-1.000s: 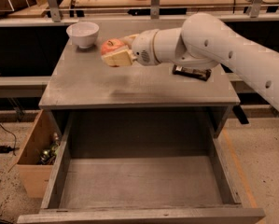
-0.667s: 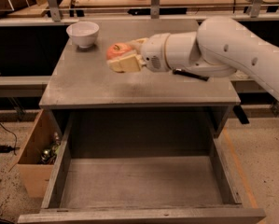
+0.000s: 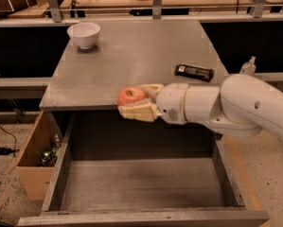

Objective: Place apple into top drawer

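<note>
The red-orange apple (image 3: 129, 96) is held between the pale fingers (image 3: 137, 112) of my gripper (image 3: 135, 100), which is shut on it. The gripper hangs at the front edge of the grey cabinet top (image 3: 131, 56), just above the back of the open top drawer (image 3: 141, 186). The drawer is pulled fully out, wide and shallow, with grey sides and a bare flat bottom. My white arm (image 3: 226, 109) reaches in from the right.
A white bowl (image 3: 84, 34) stands at the back left of the cabinet top. A black flat packet (image 3: 194, 71) lies at its right. A tan cardboard box (image 3: 37, 160) with items sits on the floor left of the drawer.
The gripper has carried the apple from the back middle of the cabinet top forward and down to its front edge, over the open drawer.
</note>
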Available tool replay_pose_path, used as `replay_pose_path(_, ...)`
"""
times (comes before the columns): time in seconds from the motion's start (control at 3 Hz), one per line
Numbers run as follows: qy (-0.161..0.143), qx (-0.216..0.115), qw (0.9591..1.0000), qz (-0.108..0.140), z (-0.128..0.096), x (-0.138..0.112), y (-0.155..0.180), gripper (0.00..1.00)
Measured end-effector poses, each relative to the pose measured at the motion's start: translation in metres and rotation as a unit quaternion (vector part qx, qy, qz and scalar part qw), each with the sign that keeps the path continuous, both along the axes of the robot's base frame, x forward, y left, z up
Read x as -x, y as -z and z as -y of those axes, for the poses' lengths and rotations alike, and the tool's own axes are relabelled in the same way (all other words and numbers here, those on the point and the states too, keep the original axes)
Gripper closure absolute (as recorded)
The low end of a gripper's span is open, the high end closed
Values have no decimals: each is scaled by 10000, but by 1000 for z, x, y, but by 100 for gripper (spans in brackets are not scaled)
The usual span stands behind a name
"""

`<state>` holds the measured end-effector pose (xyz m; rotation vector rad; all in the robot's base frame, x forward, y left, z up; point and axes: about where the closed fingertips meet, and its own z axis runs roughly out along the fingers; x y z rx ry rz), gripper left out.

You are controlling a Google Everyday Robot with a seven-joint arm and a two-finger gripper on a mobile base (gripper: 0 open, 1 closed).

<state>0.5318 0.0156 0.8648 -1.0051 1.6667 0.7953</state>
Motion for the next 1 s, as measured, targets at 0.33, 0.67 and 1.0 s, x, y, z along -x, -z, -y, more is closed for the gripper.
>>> replay_pose_path(0.33,307,-12,9978,-595,29,46,54,100)
replay_pose_path(0.67,610,97,9923,-1070,52,65,98,100)
replay_pose_path(1.0,758,268,9874,-1362,70,63,130,100)
